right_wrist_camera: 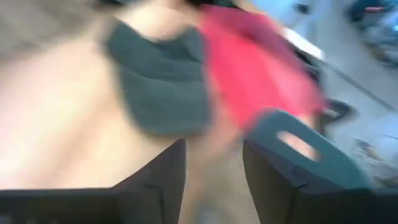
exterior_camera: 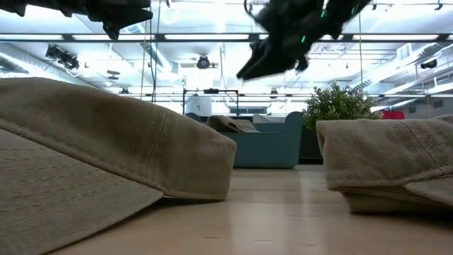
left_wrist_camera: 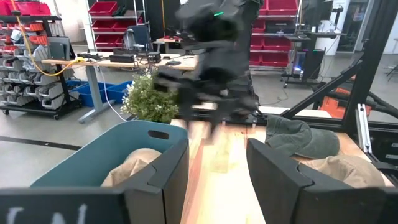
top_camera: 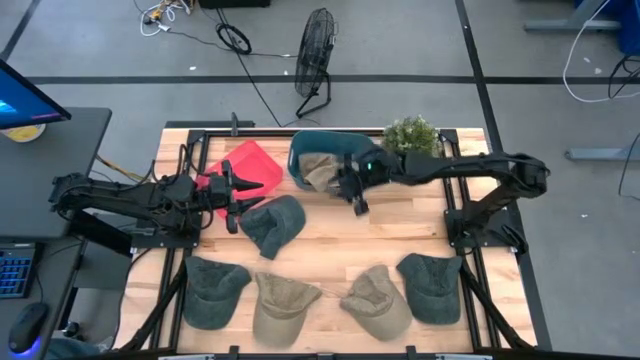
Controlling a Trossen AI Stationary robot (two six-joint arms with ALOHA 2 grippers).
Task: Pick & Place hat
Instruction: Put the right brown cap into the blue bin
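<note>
A teal bin [top_camera: 325, 150] stands at the table's far middle with a tan hat [top_camera: 318, 172] lying inside it. A dark green hat [top_camera: 272, 222] rests flat on the table, near side of a red bin [top_camera: 245, 165]. My right gripper [top_camera: 355, 195] hangs open and empty in the air just by the bin's near side; it is raised in the low view [exterior_camera: 272, 53] too. My left gripper [top_camera: 232, 200] is open and empty, raised just left of the dark green hat and pointing toward the bin [left_wrist_camera: 124, 155]. In the right wrist view, the open fingers [right_wrist_camera: 214, 168] look past that hat [right_wrist_camera: 165, 93].
Several more hats lie in a row along the near edge: dark green [top_camera: 215, 290], tan [top_camera: 280, 305], tan [top_camera: 378, 300], dark green [top_camera: 432, 285]. A potted plant [top_camera: 410, 135] stands right of the teal bin. Bare wood shows between the row and the bins.
</note>
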